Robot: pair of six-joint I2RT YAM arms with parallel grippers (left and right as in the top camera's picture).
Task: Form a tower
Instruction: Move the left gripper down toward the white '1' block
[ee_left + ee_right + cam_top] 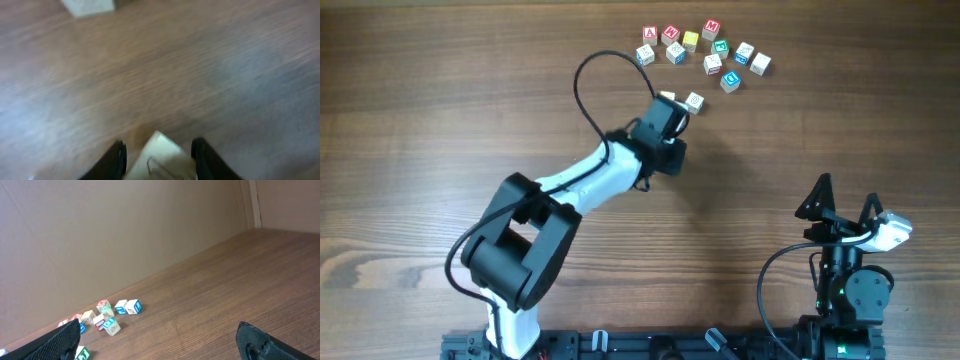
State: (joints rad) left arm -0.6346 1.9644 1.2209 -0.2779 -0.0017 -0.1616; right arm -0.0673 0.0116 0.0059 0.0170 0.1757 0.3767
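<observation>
**At upper centre of the overhead frame, a pale cube below the opening left jaws**

Below the left jaws, which are opening, is a pale cube (160, 159). In the left wrist view it is seen at bottom centre, one corner pointing up, with a dark jaw to each side. That view is blurred, so it cannot be told whether the cube rests on the surface (440, 100) or on another cube. From overhead the same cube is seen at the tip of the left arm (590, 175), which is stretched from lower left towards upper centre.

Just right of those jaws a whitish top face is shown: the tower (694, 101), as far as can be judged. Its height in cubes cannot be told from above. A pale block (87, 6), cut off by the top edge at upper left of the left wrist view, may be the same thing, but that cannot be settled.

Farther up and right, loose cubes (713, 63) with red, blue, green and yellow faces are scattered across the upper right of the overhead frame. They are also seen at lower left of the right wrist view.

At lower right of the overhead frame the right arm (845, 285) is placed well apart from all the cubes. The right jaws are spread wide, with nothing between them.
</observation>
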